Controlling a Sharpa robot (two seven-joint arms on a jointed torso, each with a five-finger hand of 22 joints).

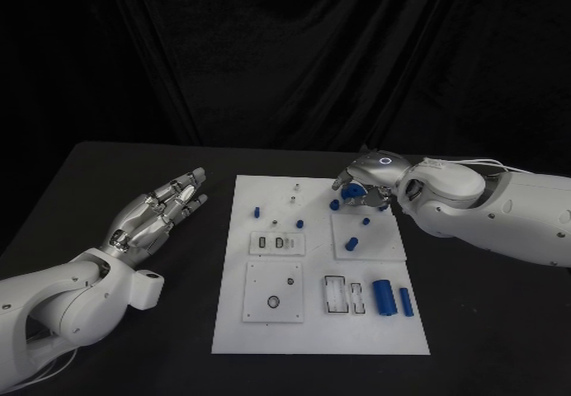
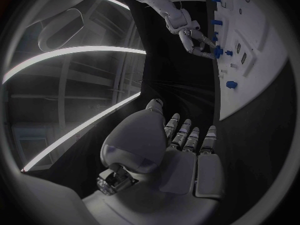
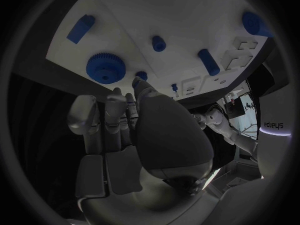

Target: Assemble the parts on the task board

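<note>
Right hand (image 1: 363,188) over blue gear (image 3: 105,67), fingers apart, empty; risks knocking small peg (image 3: 159,43) beyond fingertips; left hand (image 1: 161,213) open, idle

A black table (image 1: 143,165) is seen, backed by dark drapery. The white task board (image 1: 319,330) is laid flat on it, near the middle, with its long sides running away from the robot. A smaller white plate (image 1: 369,247) is set on the board's right part, slightly askew. Small blue parts are scattered over the board; two blue cylinders (image 1: 394,299) are laid side by side near its right front corner. Bare black surface is left on both sides of the board.
</note>
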